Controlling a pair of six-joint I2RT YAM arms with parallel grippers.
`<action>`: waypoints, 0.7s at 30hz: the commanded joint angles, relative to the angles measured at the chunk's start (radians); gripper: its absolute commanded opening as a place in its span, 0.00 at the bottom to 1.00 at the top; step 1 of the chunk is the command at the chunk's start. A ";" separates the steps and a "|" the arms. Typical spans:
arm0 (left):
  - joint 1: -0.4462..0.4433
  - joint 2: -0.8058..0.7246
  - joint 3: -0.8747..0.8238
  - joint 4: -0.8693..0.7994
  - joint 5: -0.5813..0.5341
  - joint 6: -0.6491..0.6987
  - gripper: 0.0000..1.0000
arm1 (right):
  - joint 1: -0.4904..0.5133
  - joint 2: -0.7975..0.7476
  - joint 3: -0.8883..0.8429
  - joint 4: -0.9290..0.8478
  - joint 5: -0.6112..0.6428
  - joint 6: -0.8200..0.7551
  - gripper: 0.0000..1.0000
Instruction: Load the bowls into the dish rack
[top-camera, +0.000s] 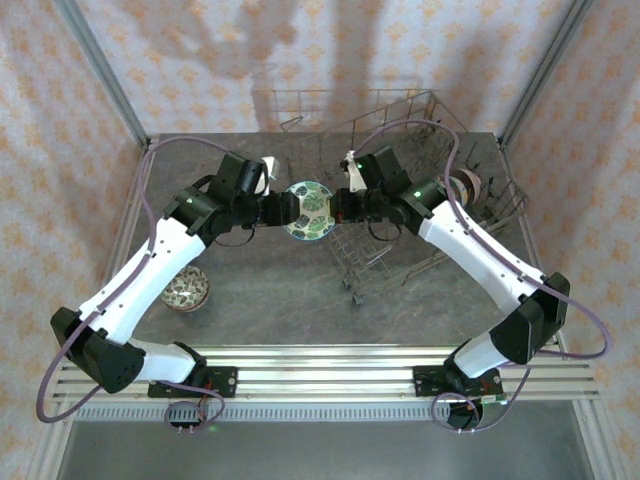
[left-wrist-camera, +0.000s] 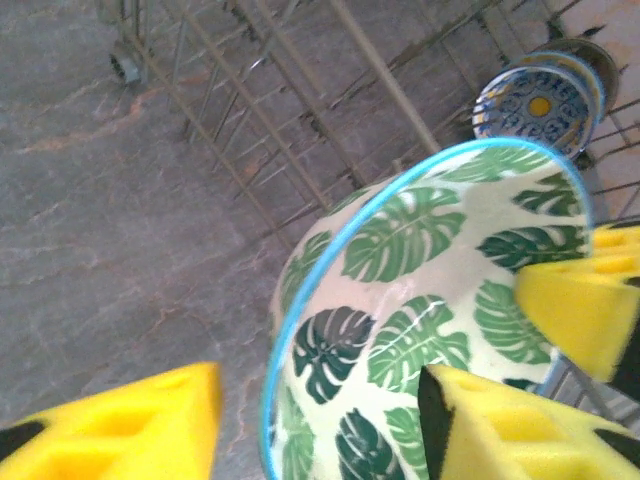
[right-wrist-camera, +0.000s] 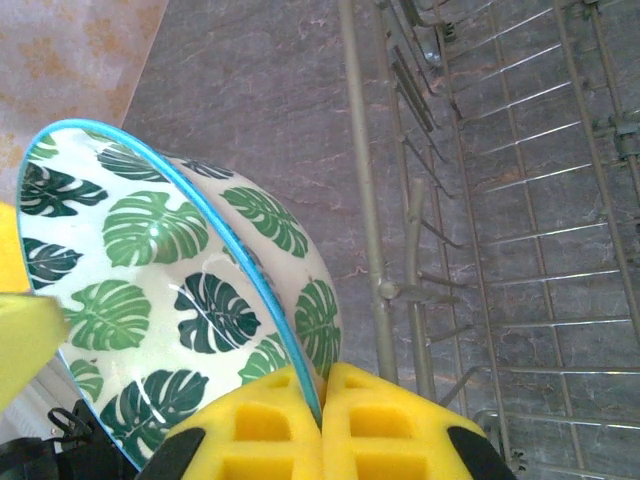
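Note:
A white bowl with green leaf print and a blue rim (top-camera: 307, 210) (left-wrist-camera: 440, 270) (right-wrist-camera: 150, 300) hangs tilted in the air just left of the grey wire dish rack (top-camera: 425, 140) (left-wrist-camera: 370, 70) (right-wrist-camera: 365, 200). My right gripper (top-camera: 340, 207) (right-wrist-camera: 322, 400) is shut on its rim. My left gripper (top-camera: 283, 208) (left-wrist-camera: 320, 385) is open and straddles the opposite rim: one finger lies inside the bowl, the other stands apart outside. A blue-white bowl with an orange centre (top-camera: 465, 187) (left-wrist-camera: 540, 100) stands in the rack. A dark patterned bowl (top-camera: 186, 289) sits on the table.
The grey table (top-camera: 280, 300) runs from the arms' bases to the patterned back wall. Upright tines and the rack's left rail (right-wrist-camera: 415, 250) lie close to the right of the held bowl. Metal frame posts (top-camera: 100, 70) stand at the back corners.

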 joint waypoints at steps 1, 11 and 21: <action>-0.007 -0.043 0.068 0.007 -0.013 0.019 0.67 | 0.000 -0.074 -0.014 0.135 0.071 0.056 0.00; 0.083 -0.143 0.040 -0.008 -0.039 0.010 0.81 | -0.033 -0.134 0.006 0.160 0.388 0.098 0.00; 0.190 -0.240 -0.158 -0.007 0.026 -0.010 0.82 | -0.132 -0.265 -0.079 0.058 0.998 -0.126 0.00</action>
